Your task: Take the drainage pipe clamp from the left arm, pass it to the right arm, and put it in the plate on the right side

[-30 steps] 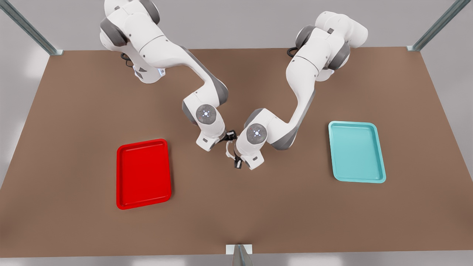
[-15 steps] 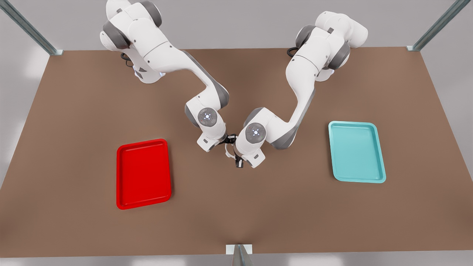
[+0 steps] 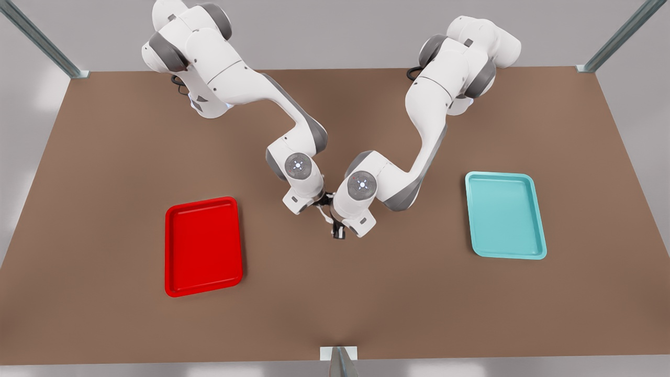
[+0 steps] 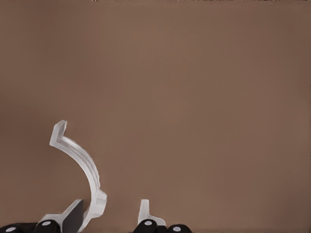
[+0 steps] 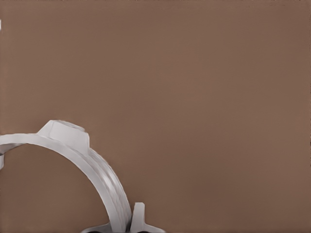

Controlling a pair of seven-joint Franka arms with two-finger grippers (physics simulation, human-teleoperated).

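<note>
The drainage pipe clamp point(image 3: 323, 212), a thin white half-ring, hangs above the table's middle between the two wrists. My right gripper point(image 3: 325, 199) reaches in from the front view's left. In the right wrist view its fingers point(image 5: 138, 218) sit close together on the clamp's band point(image 5: 97, 167), shut on it. My left gripper point(image 3: 336, 229) comes from the front view's right. In the left wrist view the clamp point(image 4: 82, 160) leans on one finger point(image 4: 73, 213), and bare table shows between it and the other finger, so the left gripper point(image 4: 111, 213) is open. The red plate point(image 3: 204, 246) lies at the front view's left.
A teal tray point(image 3: 505, 214) lies at the front view's right. The brown table point(image 3: 335, 303) is framed by metal posts at its corners and at the front edge's middle point(image 3: 339, 361). Both arms' wrists crowd the table's centre.
The right arm has moved toward the front view's right until its gripper meets the clamp. The left arm's wrist has shifted slightly toward the back. The trays have not moved.
</note>
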